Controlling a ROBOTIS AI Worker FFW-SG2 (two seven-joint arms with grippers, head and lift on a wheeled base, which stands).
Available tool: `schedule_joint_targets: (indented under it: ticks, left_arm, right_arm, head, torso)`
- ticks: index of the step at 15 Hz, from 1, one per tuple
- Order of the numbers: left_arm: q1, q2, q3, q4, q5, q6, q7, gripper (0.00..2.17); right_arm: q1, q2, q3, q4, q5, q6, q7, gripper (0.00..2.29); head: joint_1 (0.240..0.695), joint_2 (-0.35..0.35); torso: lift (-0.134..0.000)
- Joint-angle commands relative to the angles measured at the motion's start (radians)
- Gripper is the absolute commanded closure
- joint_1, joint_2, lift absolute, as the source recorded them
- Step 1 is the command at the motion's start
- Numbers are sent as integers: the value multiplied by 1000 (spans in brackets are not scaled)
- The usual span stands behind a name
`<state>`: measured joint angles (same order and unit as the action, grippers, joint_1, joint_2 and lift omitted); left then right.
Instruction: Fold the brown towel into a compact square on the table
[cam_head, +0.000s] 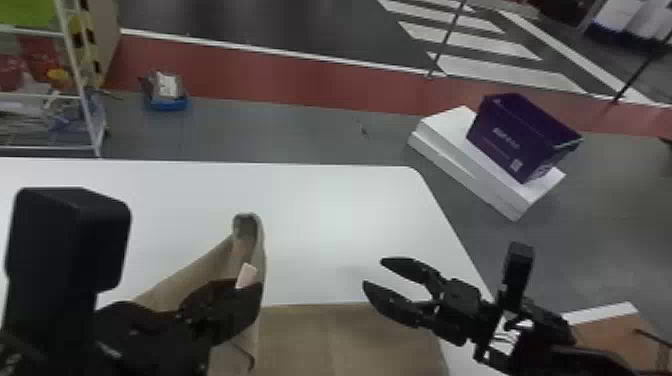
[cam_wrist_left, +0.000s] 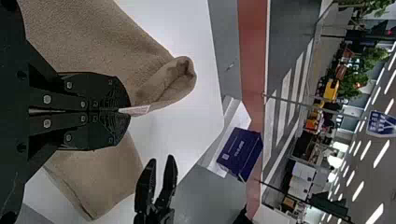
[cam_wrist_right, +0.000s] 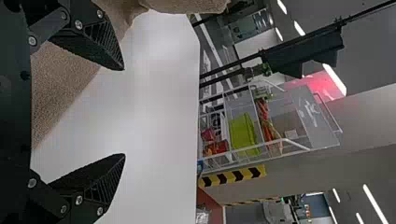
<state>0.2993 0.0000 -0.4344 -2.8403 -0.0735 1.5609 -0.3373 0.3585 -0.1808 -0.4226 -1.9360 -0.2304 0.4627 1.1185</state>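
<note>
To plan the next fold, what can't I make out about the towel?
Full outline of the brown towel: cut off by the head view's bottom edge, partly covered by the left gripper in the left wrist view.
Inner end of the pale label: left wrist view, hidden between the gripper's fingers.

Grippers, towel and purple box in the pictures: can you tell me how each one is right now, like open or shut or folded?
Left gripper: shut on the towel's pale tag.
Right gripper: open, with nothing between its fingers.
Brown towel: partly raised, not a compact square.
Purple box: resting on something white beyond the table.
</note>
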Motion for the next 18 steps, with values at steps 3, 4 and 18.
schedule_joint_targets:
  ticks: [3, 4, 18]
  left_arm:
    - [1, -3, -70, 44, -15, 10, -2, 1703]
    - [3, -3, -93, 73, -25, 10, 3, 1703]
    - [43, -3, -145, 271, -12, 10, 87, 1706]
  right_arm:
    - [-9, -14, -4, 26, 10, 9, -3, 252]
    - [-15, -17, -22, 34, 5, 12, -2, 252]
    - [26, -55, -177, -115, -233, 672, 83, 252]
  head:
    - [695, -350]
    - [695, -350]
    - [695, -350]
  torso:
    - [-124]
    - [-124]
    - [-124]
